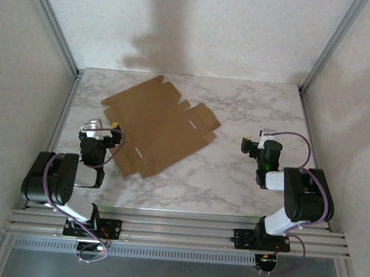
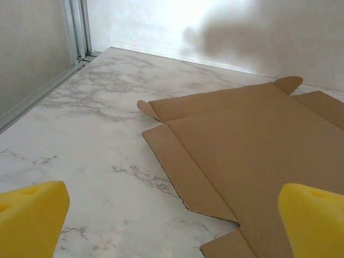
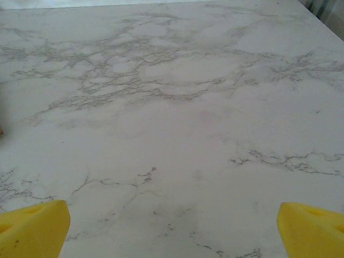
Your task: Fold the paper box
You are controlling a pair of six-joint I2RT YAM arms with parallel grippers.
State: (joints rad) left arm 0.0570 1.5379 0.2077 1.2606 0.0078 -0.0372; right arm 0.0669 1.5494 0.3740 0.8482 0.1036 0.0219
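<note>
The paper box [image 1: 159,125] lies flat as an unfolded brown die-cut sheet on the marble table, left of centre, with flaps and slots showing. In the left wrist view the sheet [image 2: 252,145] spreads ahead and to the right, its near edge between my yellow fingertips. My left gripper [image 1: 103,131] sits open at the sheet's left edge, nothing between its fingers [image 2: 32,215]. Over bare marble to the right of the sheet, my right gripper [image 1: 254,144] is open and holds nothing. Its yellow fingertips [image 3: 32,228] frame plain tabletop.
The marble table [image 1: 252,105] is bounded by aluminium frame posts [image 1: 59,32] and pale walls on the left, right and back. An aluminium rail [image 1: 178,231] along the near edge carries both arm bases.
</note>
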